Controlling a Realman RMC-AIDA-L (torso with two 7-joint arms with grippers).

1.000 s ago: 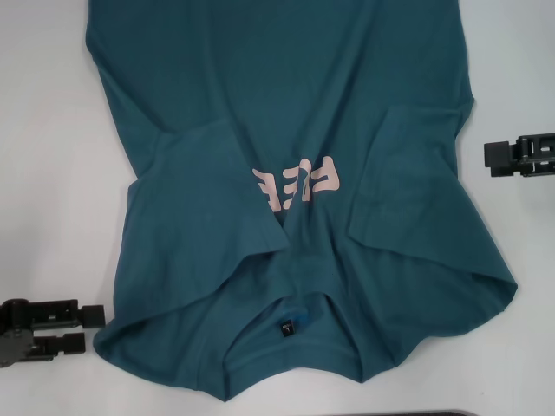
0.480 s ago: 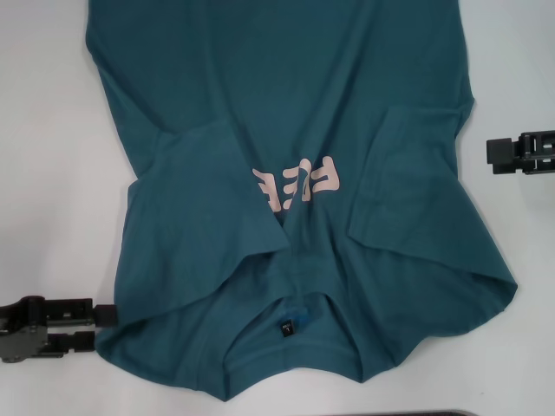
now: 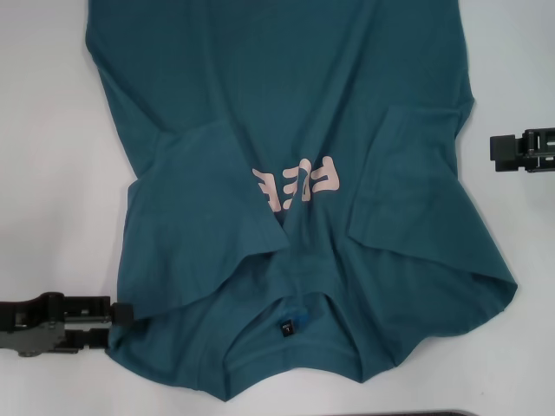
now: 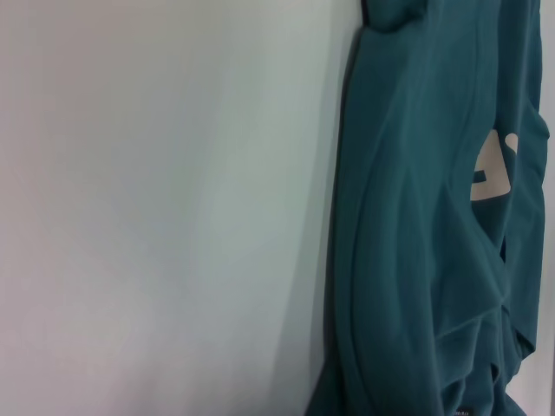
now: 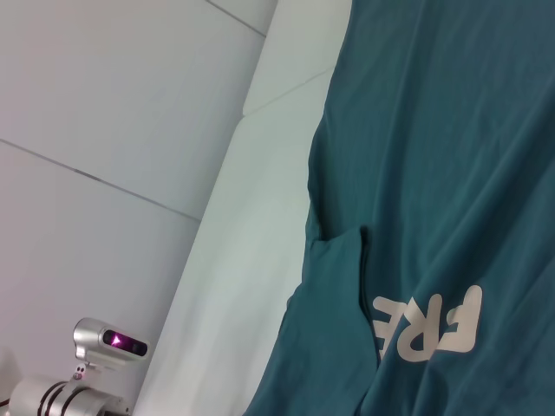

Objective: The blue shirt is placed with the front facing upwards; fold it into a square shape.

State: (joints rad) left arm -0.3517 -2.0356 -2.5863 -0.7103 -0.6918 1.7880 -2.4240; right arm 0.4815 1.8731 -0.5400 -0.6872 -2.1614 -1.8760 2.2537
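Teal cotton fills most of my head view: the shirt lies flat on the white table, front up, collar and black neck tag at the edge nearest the robot, hem running off the far side. So its long axis runs straight away from me, and both sleeves are already folded in over the chest, partly covering the pink lettering.

My left end effector sits low at the near left, and its tip is right at the shirt's shoulder edge, touching or just about touching the cloth. The shirt lies directly to its right, toward the centre. I cannot tell from these views whether its fingers are apart or closed; the left wrist view shows only the shirt's side edge against bare table.

My right end effector hangs further out, level with the chest, well apart from the right side of the shirt, with bare table between. Again I cannot tell how its fingers are set.

My judgement: the left arm is the nearer one and is lined up to take the near-left shoulder corner. The right will have to close in sideways on the cloth before a two-handed fold along the long axis is possible.
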